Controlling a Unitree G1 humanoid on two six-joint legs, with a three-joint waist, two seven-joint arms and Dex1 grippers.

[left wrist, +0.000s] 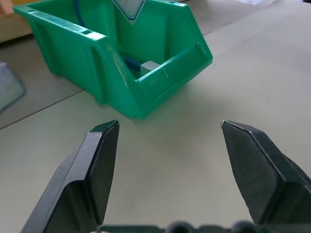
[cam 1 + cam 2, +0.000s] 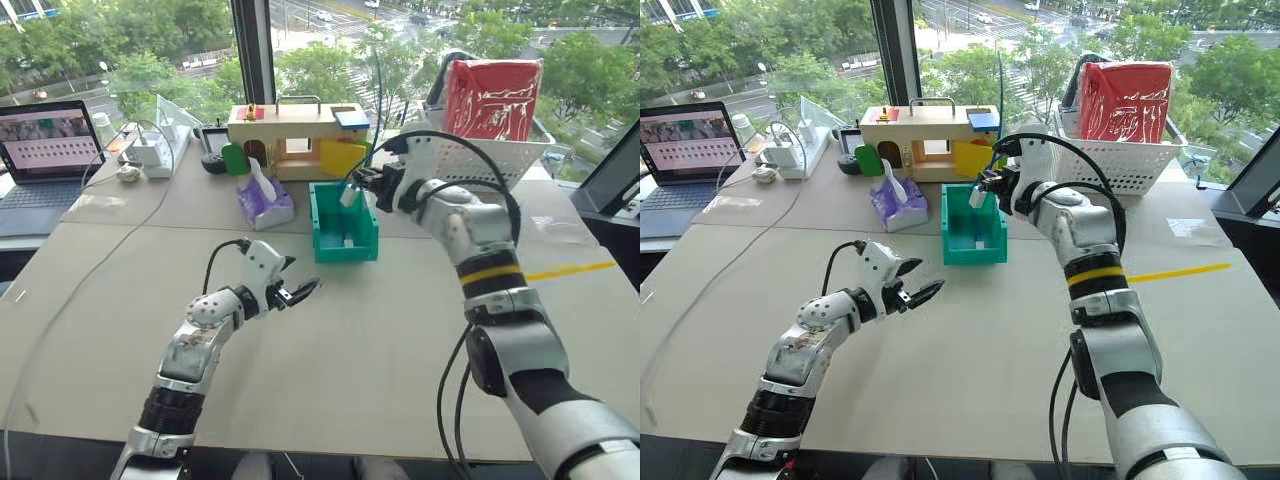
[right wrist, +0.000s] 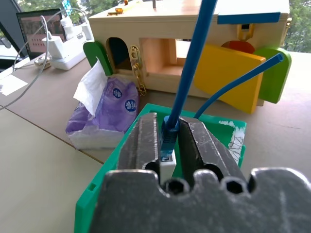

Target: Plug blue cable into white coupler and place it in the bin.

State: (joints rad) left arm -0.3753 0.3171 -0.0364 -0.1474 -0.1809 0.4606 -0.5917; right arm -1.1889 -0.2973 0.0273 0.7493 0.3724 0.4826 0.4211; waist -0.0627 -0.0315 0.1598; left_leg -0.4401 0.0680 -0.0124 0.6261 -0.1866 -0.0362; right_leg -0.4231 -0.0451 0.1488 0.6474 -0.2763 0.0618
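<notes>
My right gripper (image 2: pixel 352 188) hovers over the back of the teal-green bin (image 2: pixel 318 215), shut on the blue cable (image 3: pixel 194 53) at its plug. The white coupler (image 3: pixel 167 167) sits on that plug, deep between the fingers. From the plug the cable rises nearly straight up above the bin. Inside the bin (image 1: pixel 97 48) lie a short stretch of blue cord and a small whitish block (image 1: pixel 149 67). My left gripper (image 2: pixel 298 292) is open and holds nothing. It hangs just above the table in front of the bin's lowered lip, pointing toward it.
Behind the bin stands a wooden toy house (image 2: pixel 290 130), with a purple tissue pack (image 2: pixel 262 205) to the bin's left. A white lattice basket (image 2: pixel 480 150) holding a red bag is at the back right. A laptop (image 2: pixel 45 150) and a power strip (image 2: pixel 150 150) sit at the far left.
</notes>
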